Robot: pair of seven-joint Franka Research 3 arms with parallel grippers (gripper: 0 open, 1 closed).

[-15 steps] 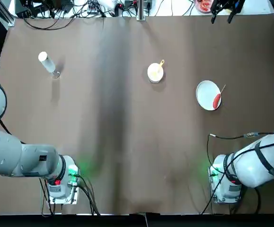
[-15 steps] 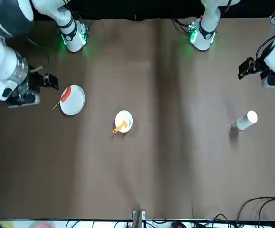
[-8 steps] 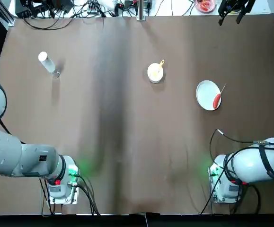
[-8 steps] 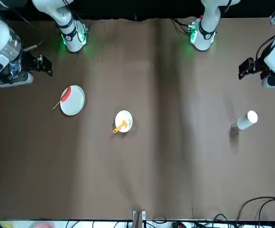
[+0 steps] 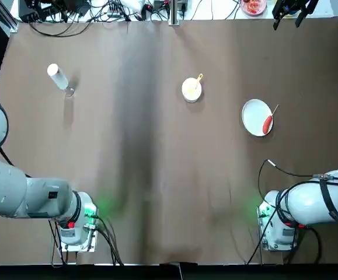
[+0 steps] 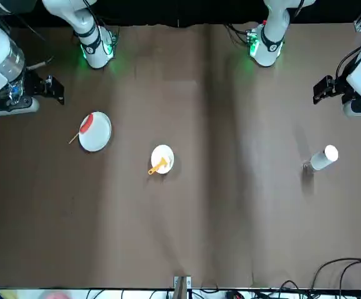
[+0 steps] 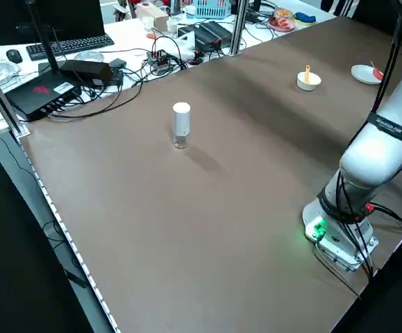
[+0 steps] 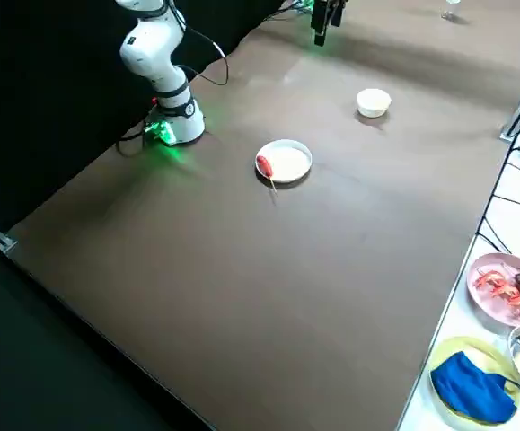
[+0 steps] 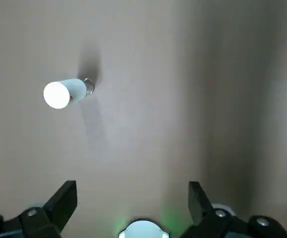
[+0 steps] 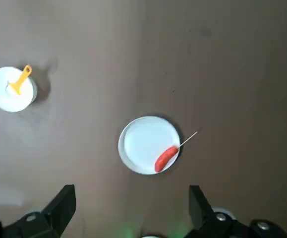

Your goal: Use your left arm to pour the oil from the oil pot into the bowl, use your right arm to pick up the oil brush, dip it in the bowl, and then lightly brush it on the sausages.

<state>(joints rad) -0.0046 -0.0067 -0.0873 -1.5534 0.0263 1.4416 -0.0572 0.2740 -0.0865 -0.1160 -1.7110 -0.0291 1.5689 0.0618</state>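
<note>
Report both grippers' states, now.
Left gripper: open, empty, high above the oil pot.
Right gripper: open, empty, high above the plate.

Overhead, the top view looks straight down, arm bases along its bottom edge. The front view faces back across the brown table [image 6: 230, 205], mirrored, so the small round white bowl [image 5: 191, 90] sits mid-table in both. Raised side cameras gaze diagonally from each flank. High up, the left wrist camera looks down on the white-capped clear bottle [image 9: 64, 92]; the right wrist camera sees the flat white plate [image 10: 143, 144].
</note>
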